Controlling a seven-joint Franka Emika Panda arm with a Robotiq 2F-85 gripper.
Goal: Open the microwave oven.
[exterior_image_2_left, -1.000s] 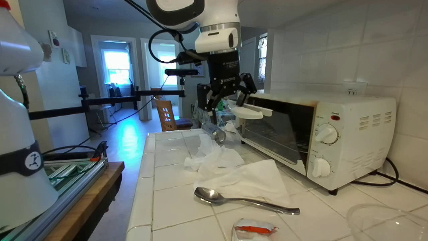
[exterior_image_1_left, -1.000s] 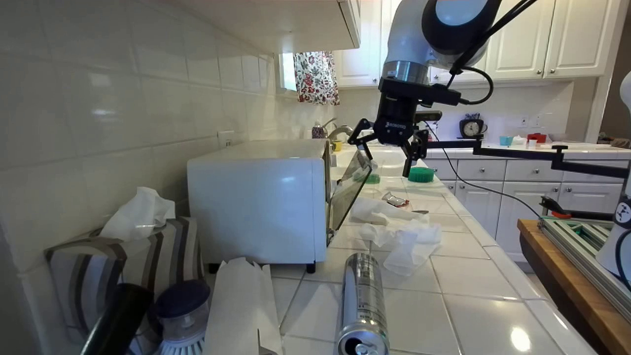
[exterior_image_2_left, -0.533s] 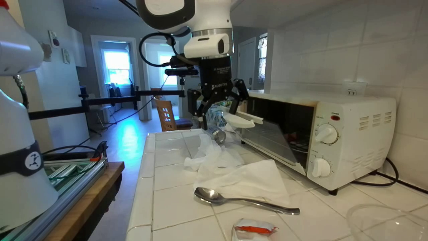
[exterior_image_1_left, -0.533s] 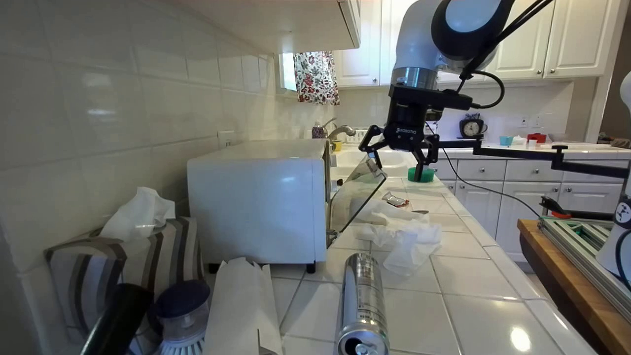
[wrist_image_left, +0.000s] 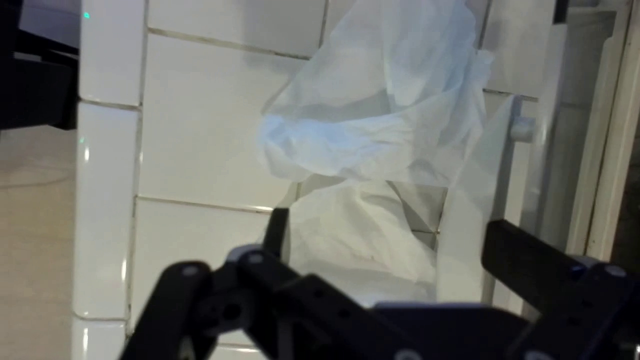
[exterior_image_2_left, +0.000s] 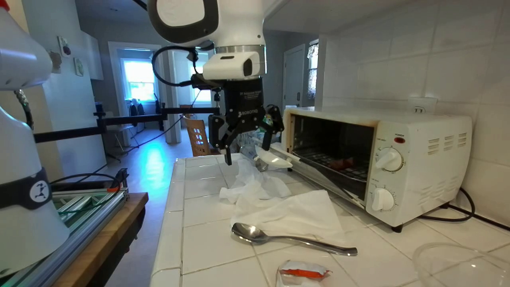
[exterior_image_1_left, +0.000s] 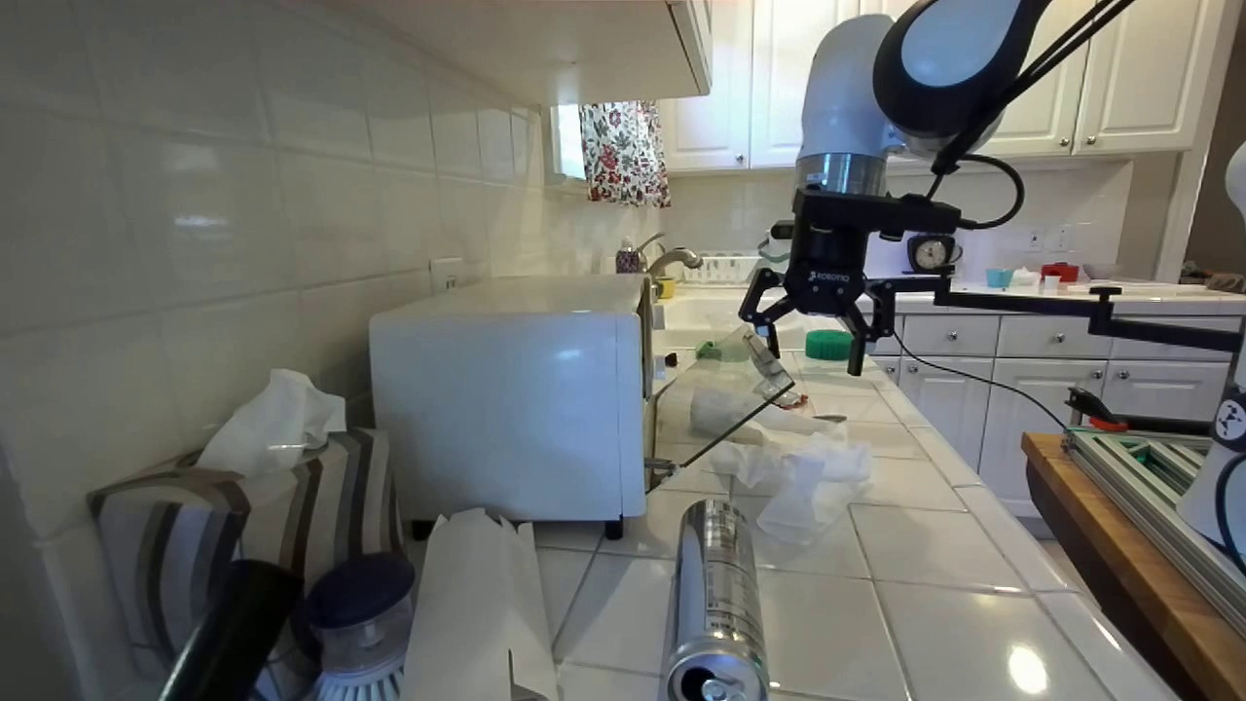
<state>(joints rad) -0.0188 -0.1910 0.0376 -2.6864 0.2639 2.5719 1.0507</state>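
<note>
The white toaster oven (exterior_image_1_left: 506,409) stands on the tiled counter against the wall. In an exterior view its front (exterior_image_2_left: 430,171) shows two knobs and a dark interior with a wire rack. Its glass door (exterior_image_1_left: 737,425) is hinged at the bottom and tilted well outward. My gripper (exterior_image_1_left: 816,352) is open, fingers pointing down, at the door's top edge. In an exterior view the white handle (exterior_image_2_left: 275,158) is beside one finger of the gripper (exterior_image_2_left: 247,153). In the wrist view, that finger of the gripper (wrist_image_left: 387,232) overlaps the gap between handle (wrist_image_left: 465,215) and door; the other finger hangs free.
White paper towels (exterior_image_2_left: 287,211) lie before the oven, below the gripper. A spoon (exterior_image_2_left: 295,240), a wrapper (exterior_image_2_left: 303,273) and a clear lid (exterior_image_2_left: 462,265) lie nearby. A silver can (exterior_image_1_left: 720,594) and a striped tissue box (exterior_image_1_left: 321,506) are at the oven's far side.
My gripper has moved outward from the oven and down. The door has swung further open with it, showing more of the interior. The fingers have stayed apart.
</note>
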